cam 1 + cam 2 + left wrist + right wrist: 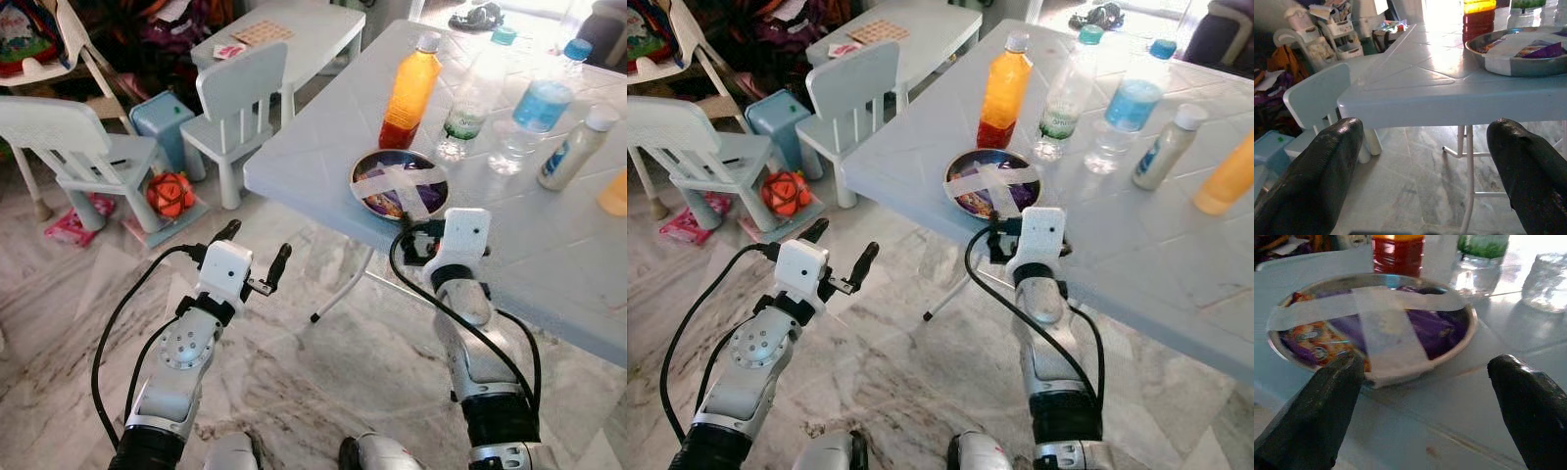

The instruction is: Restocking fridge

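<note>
**Right gripper poised at the taped bowl**

You had the right gripper over the table edge, fingers spread wide, just short of the taped metal bowl of snack packets. Behind it stood the orange juice bottle. Your left gripper hung open above the floor.

A pale blue plastic table stands on a grey-veined marble floor. Beyond it sit a small children's table, two small chairs and a blue stool. Bright daylight falls across the tabletop.
</note>
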Robot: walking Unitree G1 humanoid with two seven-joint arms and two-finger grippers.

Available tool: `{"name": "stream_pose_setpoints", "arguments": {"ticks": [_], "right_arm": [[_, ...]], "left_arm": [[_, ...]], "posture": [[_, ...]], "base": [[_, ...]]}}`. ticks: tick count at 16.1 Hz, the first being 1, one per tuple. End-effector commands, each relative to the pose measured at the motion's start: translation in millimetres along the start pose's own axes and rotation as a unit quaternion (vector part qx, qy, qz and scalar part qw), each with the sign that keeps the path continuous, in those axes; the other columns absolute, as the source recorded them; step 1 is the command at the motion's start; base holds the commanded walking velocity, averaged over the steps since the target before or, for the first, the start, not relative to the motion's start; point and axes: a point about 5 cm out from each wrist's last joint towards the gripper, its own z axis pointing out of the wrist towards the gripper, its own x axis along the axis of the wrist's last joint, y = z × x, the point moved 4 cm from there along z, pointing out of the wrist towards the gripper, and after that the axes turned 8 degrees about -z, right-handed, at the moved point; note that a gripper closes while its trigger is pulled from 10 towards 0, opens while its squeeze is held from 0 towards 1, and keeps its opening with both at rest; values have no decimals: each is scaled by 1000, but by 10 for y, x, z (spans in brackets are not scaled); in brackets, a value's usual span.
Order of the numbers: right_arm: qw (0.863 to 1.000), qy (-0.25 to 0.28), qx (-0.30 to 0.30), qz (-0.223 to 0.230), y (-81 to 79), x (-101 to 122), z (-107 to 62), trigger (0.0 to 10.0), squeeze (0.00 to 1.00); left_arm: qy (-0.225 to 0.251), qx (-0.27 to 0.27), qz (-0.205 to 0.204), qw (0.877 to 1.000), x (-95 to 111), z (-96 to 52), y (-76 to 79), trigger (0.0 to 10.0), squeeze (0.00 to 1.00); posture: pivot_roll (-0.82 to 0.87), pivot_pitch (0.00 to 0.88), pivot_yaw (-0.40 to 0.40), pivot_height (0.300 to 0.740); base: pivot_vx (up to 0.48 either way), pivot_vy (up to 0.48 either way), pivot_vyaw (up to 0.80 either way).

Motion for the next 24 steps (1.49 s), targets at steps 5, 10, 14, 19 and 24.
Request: {"name": "stream_pose_setpoints", "arguments": {"ticks": [5,10,14,19,24], "right_arm": [[996,-32,66,49,-217,-82,93,10000,0],[984,-41,157,77,-525,-90,126,10000,0],[978,-25,190,83,-678,43,216,10000,0],[984,-8,153,93,-626,95,249,10000,0],[989,-3,59,136,-377,211,369,10000,0]], "left_arm": [[6,-7,7,1000,73,9,-5,10000,0],[2,-2,13,1000,71,-23,-44,10000,0],[0,-1,16,1000,79,-23,-62,10000,0],[3,3,17,1000,91,-27,-66,10000,0],[6,9,24,1000,104,-26,-95,10000,0]], "posture": [[67,147,2,740],[85,159,0,740],[85,164,3,740],[85,168,1,740],[90,160,-2,740]], "base": [[0,0,0],[0,0,0],[0,0,0],[0,0,0],[0,0,0]]}}
